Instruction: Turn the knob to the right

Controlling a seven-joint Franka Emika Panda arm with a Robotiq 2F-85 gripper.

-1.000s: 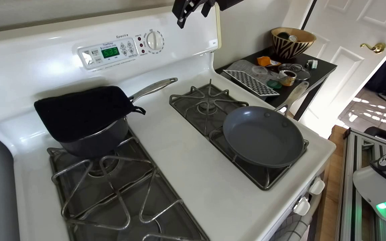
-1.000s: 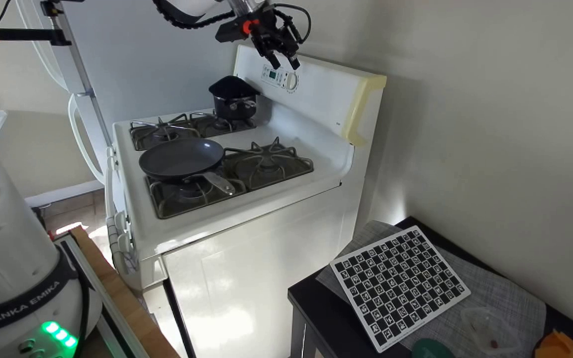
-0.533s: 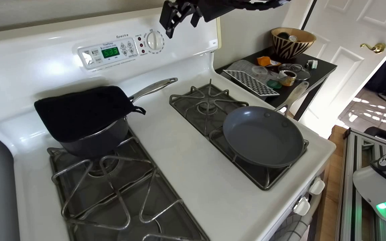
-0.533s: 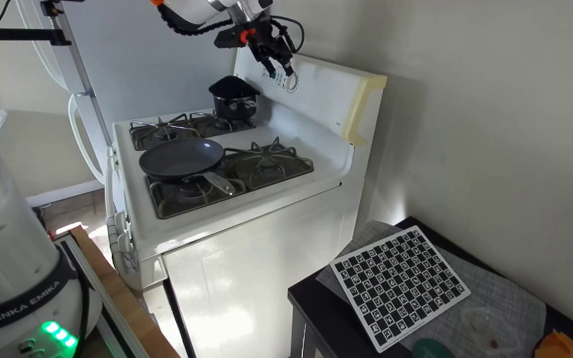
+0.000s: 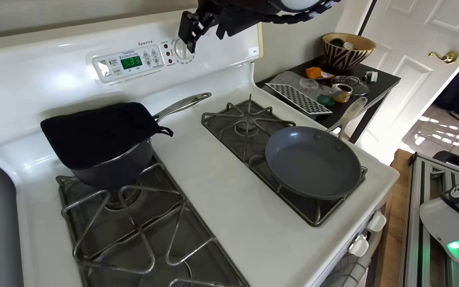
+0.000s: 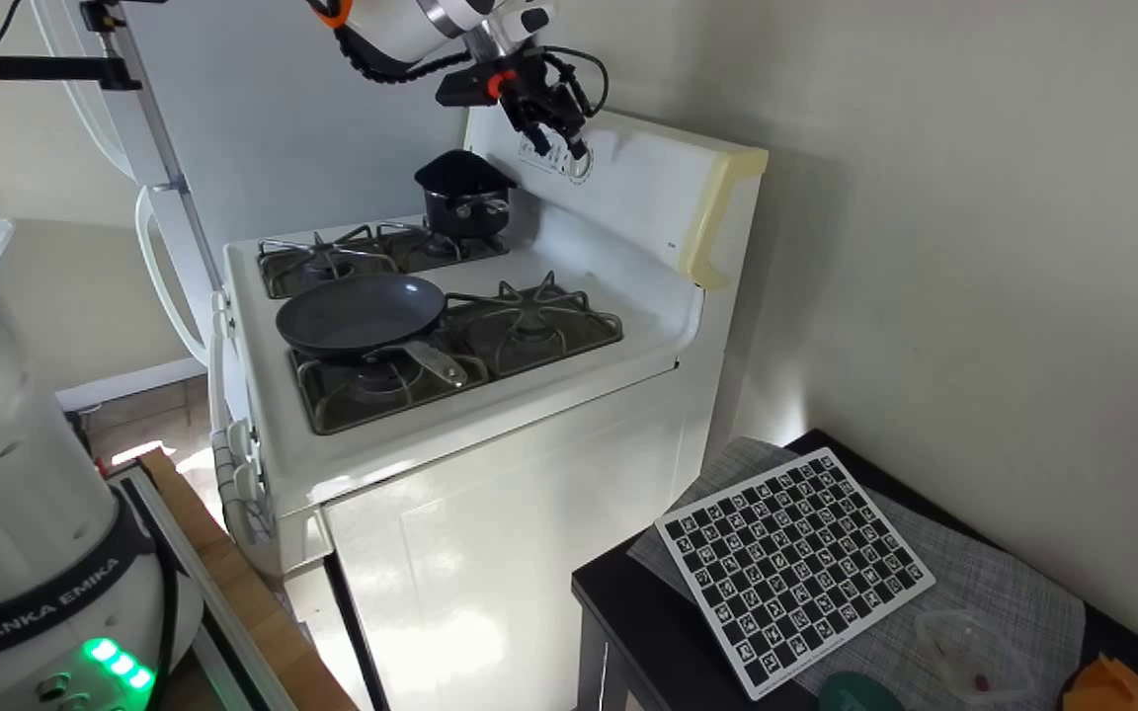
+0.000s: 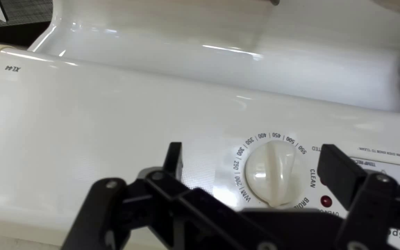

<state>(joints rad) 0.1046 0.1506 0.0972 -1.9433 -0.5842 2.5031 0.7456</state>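
Observation:
The oven knob (image 7: 271,170) is a round off-white dial with a raised ridge. In the wrist view its ridge runs nearly vertical, its narrow end pointing down between WM and BROIL. My gripper (image 7: 251,154) is open. Its fingers stand wide on either side of the knob in this view and appear apart from it. In an exterior view my gripper (image 5: 205,41) hangs in front of the back panel, and one finger partly hides the knob (image 5: 181,50). My gripper also shows above the stove in an exterior view (image 6: 560,150), with the knob (image 6: 583,168) just behind a fingertip.
The oven display panel (image 5: 128,63) sits beside the knob. Below are a pot (image 5: 112,167) with a black cloth (image 5: 98,131) on it, its handle (image 5: 183,107) pointing toward the panel's middle, and a grey pan (image 5: 313,159). A side table (image 6: 628,617) bears a checkered board (image 6: 796,573).
My gripper has moved lower and nearer to the knob, leftward and down in an exterior view, and now overlaps the knob there. The knob looks unmoved.

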